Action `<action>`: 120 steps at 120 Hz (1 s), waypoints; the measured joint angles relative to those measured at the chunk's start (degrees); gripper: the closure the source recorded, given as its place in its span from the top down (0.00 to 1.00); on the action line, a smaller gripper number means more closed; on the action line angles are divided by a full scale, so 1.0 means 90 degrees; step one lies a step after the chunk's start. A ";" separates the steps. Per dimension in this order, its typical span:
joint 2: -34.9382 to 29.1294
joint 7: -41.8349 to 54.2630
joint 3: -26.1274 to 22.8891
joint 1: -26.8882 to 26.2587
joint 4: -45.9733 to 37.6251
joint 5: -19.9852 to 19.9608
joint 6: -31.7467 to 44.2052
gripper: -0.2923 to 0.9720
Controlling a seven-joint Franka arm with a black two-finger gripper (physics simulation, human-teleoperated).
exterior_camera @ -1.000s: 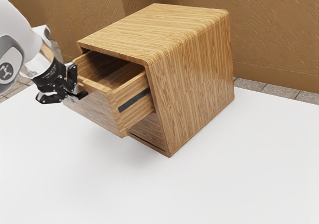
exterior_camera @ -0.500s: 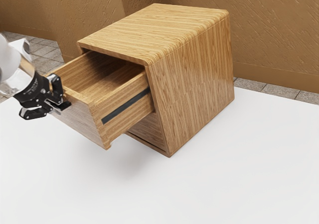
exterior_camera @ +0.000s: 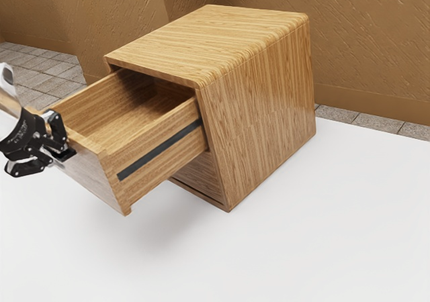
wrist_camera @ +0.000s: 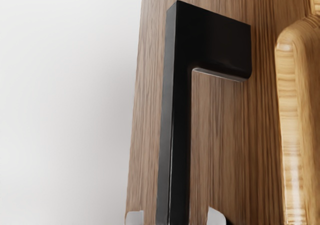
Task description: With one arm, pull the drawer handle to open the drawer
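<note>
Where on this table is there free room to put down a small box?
Free: the white table between the cabinet and the camera, and at the cabinet's side on the exterior view's right; also its top. Crowded: the drawer front, where the hand holds the handle.

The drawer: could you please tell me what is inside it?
The drawer shows a bare wooden floor and inner walls, with nothing lying there. Its rear is hidden under the top of the cabinet.

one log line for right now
gripper: shut on handle | drawer: pulled far out of cabinet | task: drawer open
</note>
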 joint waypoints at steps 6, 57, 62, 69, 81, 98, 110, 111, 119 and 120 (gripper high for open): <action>-0.0024 -0.0001 -0.0001 -0.0009 -0.0014 0.0004 -0.0003 0.14; -0.1371 0.0291 0.0126 -0.0157 -0.0583 -0.0318 0.0200 0.65; -0.1538 0.0359 0.0130 -0.0179 -0.0608 -0.0377 0.0208 0.67; -0.1802 0.0441 0.0133 -0.0195 -0.0621 -0.0424 0.0171 0.69; -0.2066 0.0535 0.0117 -0.0582 -0.0356 -0.0418 -0.0069 0.71; -0.0153 0.0516 -0.0438 -0.2362 0.2348 -0.0319 -0.1049 0.72; 0.2655 0.0255 -0.0535 -0.4283 0.5579 0.0129 -0.2532 0.73; 0.2745 0.0234 -0.0493 -0.4429 0.5621 0.0158 -0.2623 0.73; 0.3127 0.0070 -0.0314 -0.5052 0.5343 0.0304 -0.3148 0.74; 0.3150 0.0050 -0.0303 -0.5084 0.5249 0.0304 -0.3188 0.74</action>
